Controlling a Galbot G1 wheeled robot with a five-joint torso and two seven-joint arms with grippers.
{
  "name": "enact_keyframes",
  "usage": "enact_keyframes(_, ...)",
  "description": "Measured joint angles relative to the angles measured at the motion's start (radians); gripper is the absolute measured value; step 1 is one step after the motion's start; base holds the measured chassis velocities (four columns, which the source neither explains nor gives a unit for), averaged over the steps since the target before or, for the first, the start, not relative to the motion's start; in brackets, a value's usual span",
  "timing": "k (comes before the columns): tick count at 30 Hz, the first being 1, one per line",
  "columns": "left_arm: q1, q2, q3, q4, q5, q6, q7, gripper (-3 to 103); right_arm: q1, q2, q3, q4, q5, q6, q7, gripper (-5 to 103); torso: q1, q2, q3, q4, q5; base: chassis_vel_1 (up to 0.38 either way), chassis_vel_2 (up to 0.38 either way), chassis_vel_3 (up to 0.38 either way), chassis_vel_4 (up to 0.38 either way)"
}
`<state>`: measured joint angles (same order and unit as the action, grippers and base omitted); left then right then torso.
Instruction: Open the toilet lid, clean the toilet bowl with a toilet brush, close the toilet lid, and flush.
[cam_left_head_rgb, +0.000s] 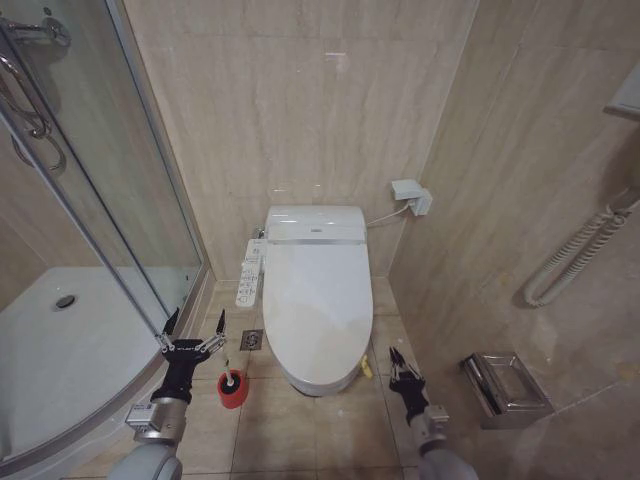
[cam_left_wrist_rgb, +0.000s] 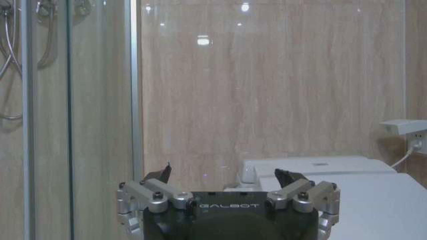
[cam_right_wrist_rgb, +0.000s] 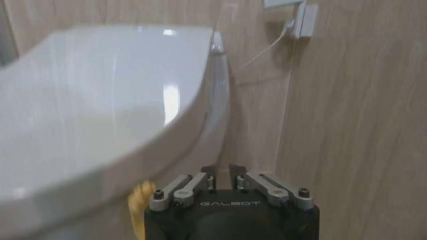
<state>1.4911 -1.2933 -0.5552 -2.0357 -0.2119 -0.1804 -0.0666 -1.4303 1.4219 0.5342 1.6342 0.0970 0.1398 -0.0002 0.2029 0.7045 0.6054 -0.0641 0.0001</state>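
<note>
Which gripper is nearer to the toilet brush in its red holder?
The left. The left gripper hovers open just above and beside the toilet brush. The right gripper is nearly closed on the right side of the toilet lid, near its front right corner.

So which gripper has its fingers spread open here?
The left gripper, beside the shower glass above the toilet brush, is spread wide; the right gripper, by the toilet lid, is pinched shut.

Beige tiled walls (cam_left_head_rgb: 300, 110), tiled floor (cam_left_head_rgb: 300, 430), glass shower enclosure (cam_left_head_rgb: 90, 200) left.
</note>
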Motion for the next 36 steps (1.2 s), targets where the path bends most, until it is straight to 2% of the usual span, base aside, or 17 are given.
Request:
enact_keyframes(3, 0.000, 0.000, 0.000, 0.000, 0.000, 0.000, 0.000, 100, -0.015, -0.030, -0.004, -0.010, -0.014, 0.000, -0.001, 2, 0.000, 0.000, 0.000, 0.0000, -0.0001, 0.000, 0.000, 0.000, 0.000)
enact_keyframes(4, 0.000, 0.000, 0.000, 0.000, 0.000, 0.000, 0.000, 100, -0.020, -0.040, -0.008, -0.013, -0.017, 0.001, -0.002, 28, 0.000, 0.000, 0.000, -0.0001, 0.0000, 0.000, 0.000, 0.000, 0.000)
enact_keyframes(10, 0.000, 0.000, 0.000, 0.000, 0.000, 0.000, 0.000, 100, -0.037, -0.081, -0.051, -0.025, -0.042, 0.009, -0.021, 28, 0.000, 0.000, 0.000, 0.0000, 0.0000, 0.000, 0.000, 0.000, 0.000)
enact_keyframes(11, 0.000, 0.000, 0.000, 0.000, 0.000, 0.000, 0.000, 100, -0.037, -0.082, -0.059, -0.027, -0.045, 0.010, -0.022, 56, 0.000, 0.000, 0.000, 0.0001, 0.0000, 0.000, 0.000, 0.000, 0.000)
enact_keyframes(18, 0.000, 0.000, 0.000, 0.000, 0.000, 0.000, 0.000, 100, -0.033, -0.087, -0.092, -0.043, -0.058, 0.022, -0.036, 56, 0.000, 0.000, 0.000, 0.0001, 0.0000, 0.000, 0.000, 0.000, 0.000)
enact_keyframes(19, 0.000, 0.000, 0.000, 0.000, 0.000, 0.000, 0.000, 100, -0.034, -0.094, -0.102, -0.050, -0.061, 0.030, -0.044, 83, 0.000, 0.000, 0.000, 0.0001, 0.0000, 0.000, 0.000, 0.000, 0.000)
enact_keyframes(25, 0.000, 0.000, 0.000, 0.000, 0.000, 0.000, 0.000, 100, -0.035, -0.096, -0.119, -0.070, -0.070, 0.046, -0.057, 83, 0.000, 0.000, 0.000, 0.0001, -0.0001, 0.000, 0.000, 0.000, 0.000)
enact_keyframes(26, 0.000, 0.000, 0.000, 0.000, 0.000, 0.000, 0.000, 100, -0.032, -0.091, -0.123, -0.074, -0.071, 0.050, -0.058, 100, 0.000, 0.000, 0.000, 0.0000, -0.0002, 0.000, 0.000, 0.000, 0.000)
enact_keyframes(36, 0.000, 0.000, 0.000, 0.000, 0.000, 0.000, 0.000, 100, 0.007, -0.032, -0.146, -0.109, -0.091, 0.056, -0.057, 100, 0.000, 0.000, 0.000, 0.0000, -0.0003, 0.000, 0.000, 0.000, 0.000)
